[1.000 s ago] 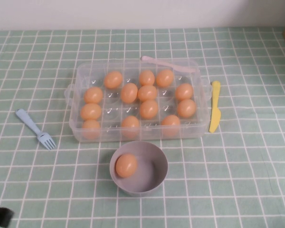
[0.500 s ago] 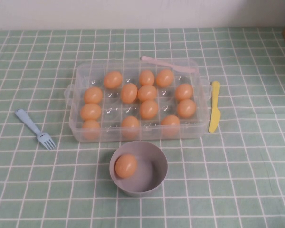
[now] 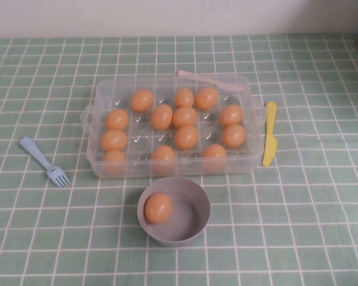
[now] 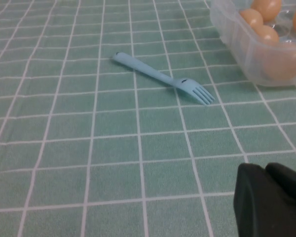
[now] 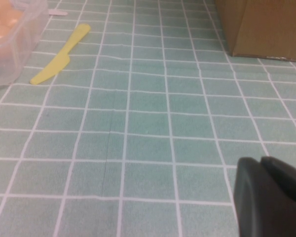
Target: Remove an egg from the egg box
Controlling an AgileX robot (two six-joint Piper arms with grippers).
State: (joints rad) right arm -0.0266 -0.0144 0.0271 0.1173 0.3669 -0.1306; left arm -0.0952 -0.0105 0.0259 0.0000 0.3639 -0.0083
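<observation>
One egg (image 3: 158, 207) is lying in the grey-lilac bowl (image 3: 198, 221) at lower centre of the high view, just below the egg box (image 3: 250, 156), which is sitting mid-frame and still holding thirteen eggs. The task is judged essentially complete; doing the step well now means keeping both arms clear of the bowl so the egg is not being disturbed. The left gripper (image 4: 271, 202) is showing only at the lower right of its wrist view, clenched on nothing, hovering over bare surface near the blue fork (image 4: 163, 78). The right gripper (image 5: 269, 197) is hovering over bare surface near the yellow knife (image 5: 59, 61), clenched on nothing.
</observation>
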